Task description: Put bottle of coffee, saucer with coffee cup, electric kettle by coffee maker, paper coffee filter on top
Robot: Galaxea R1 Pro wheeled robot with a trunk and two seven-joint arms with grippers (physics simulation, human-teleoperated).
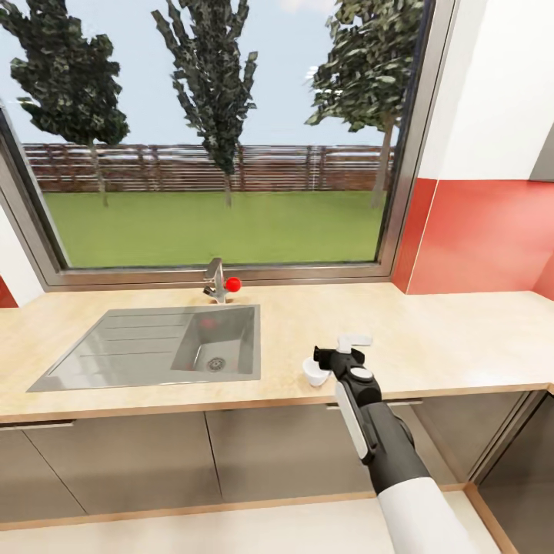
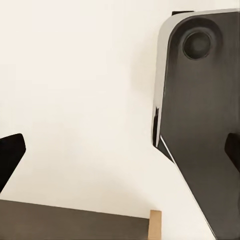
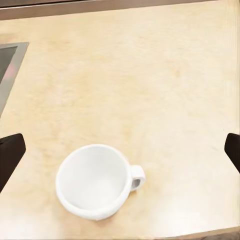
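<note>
Not much of the coffee station is set up yet, going by what's on show. The cup (image 3: 97, 181) is sitting upright and empty on the bare tabletop (image 1: 462, 338), close to the front edge and a bit to the right of the sink (image 1: 154, 346). There's no saucer under it, so I'd say that pairing isn't done. The stretch of tabletop in the head view, with the tap (image 1: 218, 281) by the window (image 1: 215, 131), has no coffee maker, kettle, coffee bottle or filter on it, so as far as I can judge nearly everything is left to do.

The right gripper (image 3: 120, 150) hovers right above the cup with its fingers spread wide, one either side, holding nothing. In the head view the cup (image 1: 314, 372) peeks out just beside it. Looks to me like it's lined up to come down on the cup.

The left gripper (image 2: 120, 152) is wide open too and empty, pointing at a pale floor and part of the robot's own dark body.
</note>
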